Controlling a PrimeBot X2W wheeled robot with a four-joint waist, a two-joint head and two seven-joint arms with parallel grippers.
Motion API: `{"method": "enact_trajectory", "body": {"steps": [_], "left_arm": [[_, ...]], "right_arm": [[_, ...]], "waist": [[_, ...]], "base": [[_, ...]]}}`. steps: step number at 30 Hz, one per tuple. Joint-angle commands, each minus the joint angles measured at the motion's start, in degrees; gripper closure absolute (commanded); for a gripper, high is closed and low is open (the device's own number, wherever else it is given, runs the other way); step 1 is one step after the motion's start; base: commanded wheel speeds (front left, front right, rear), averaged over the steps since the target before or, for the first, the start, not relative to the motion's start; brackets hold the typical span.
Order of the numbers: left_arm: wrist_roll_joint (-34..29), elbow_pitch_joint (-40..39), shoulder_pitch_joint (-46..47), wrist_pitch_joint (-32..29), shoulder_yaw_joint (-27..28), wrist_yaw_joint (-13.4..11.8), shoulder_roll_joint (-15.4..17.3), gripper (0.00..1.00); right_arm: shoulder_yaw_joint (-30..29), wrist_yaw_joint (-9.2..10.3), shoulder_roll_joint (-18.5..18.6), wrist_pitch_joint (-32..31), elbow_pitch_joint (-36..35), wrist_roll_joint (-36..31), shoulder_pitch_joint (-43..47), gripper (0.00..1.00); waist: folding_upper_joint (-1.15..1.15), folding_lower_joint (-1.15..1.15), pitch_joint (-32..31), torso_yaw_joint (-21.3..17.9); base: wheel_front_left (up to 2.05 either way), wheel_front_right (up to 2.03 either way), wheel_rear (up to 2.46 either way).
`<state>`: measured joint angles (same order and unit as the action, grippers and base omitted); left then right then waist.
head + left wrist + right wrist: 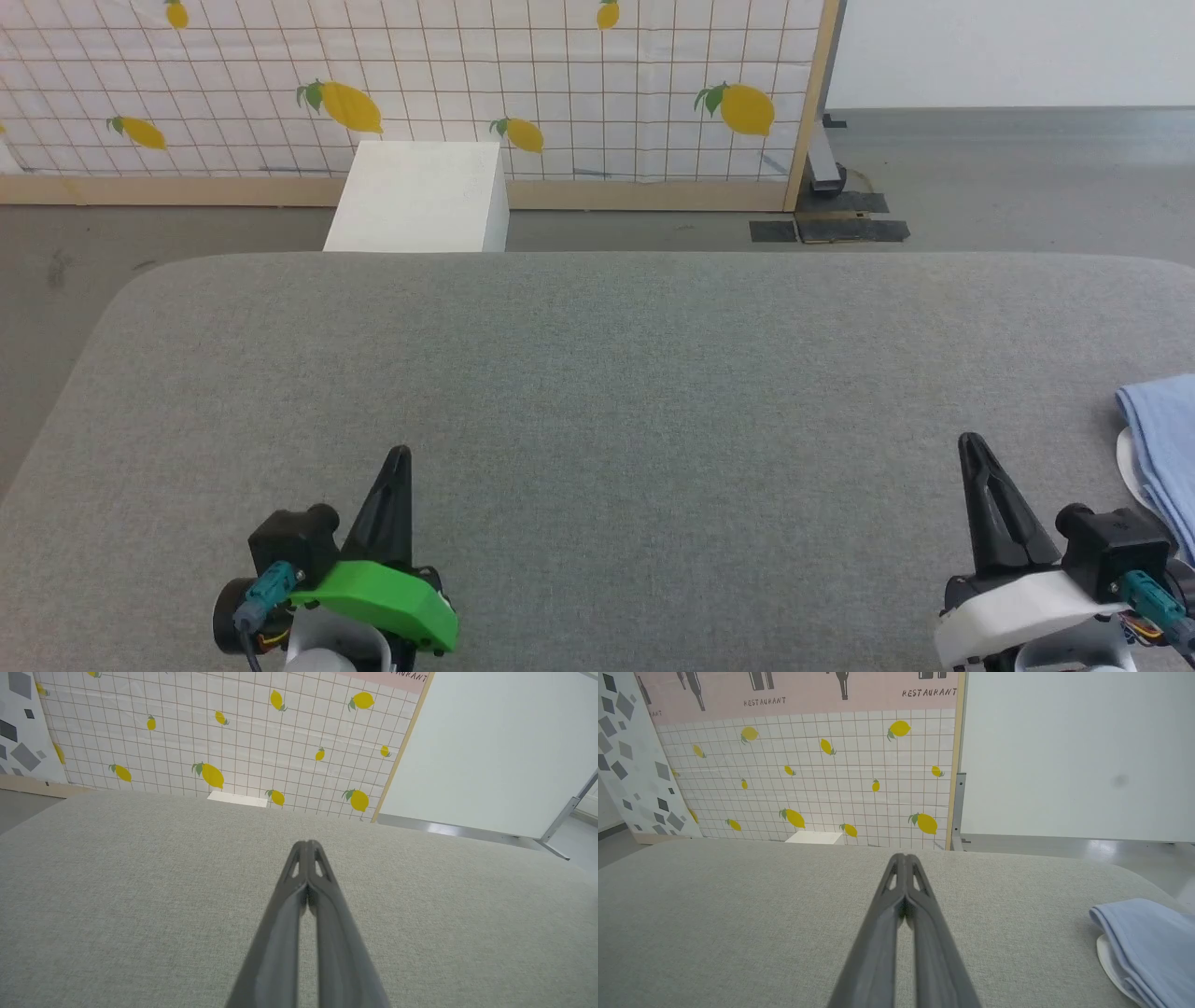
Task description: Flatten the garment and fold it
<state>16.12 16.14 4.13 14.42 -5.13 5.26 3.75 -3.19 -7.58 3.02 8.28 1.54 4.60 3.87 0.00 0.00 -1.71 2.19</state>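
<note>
The left gripper (400,455) and right gripper (971,441), each with fingers pressed together and empty, above the grey table (597,355); the blue garment (1162,439) lies just right of the right gripper, untouched.

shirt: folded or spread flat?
Folded over, not spread: the shirt shows stacked layers with a rounded fold edge, white part beneath. Rest is out of frame.

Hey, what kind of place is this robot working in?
Probably a staged indoor test space: a grey padded table, a printed lemon-tile backdrop panel, and a RESTAURANT banner above it.
</note>
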Motion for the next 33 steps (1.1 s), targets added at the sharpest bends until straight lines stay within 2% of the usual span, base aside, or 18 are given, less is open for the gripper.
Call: {"method": "enact_trajectory", "body": {"steps": [1, 33], "left_arm": [[-0.51, -0.44, -0.14, -0.23, 0.13, -0.18, -0.03, 1.0], [-4.64, -4.59, -1.2, -3.98, 1.45, -1.52, -0.25, 1.0]], "right_arm": [[0.09, 0.0, 0.0, -0.16, -0.05, -0.14, -0.13, 1.0], [0.91, 0.03, -0.04, -2.3, -0.45, -1.32, -1.12, 1.0]], "waist": [[0.0, 0.0, 0.01, -0.02], [0.0, 0.0, 0.46, -0.6]], "base": [[0.0, 0.0, 0.0], [0.0, 0.0, 0.0]]}}
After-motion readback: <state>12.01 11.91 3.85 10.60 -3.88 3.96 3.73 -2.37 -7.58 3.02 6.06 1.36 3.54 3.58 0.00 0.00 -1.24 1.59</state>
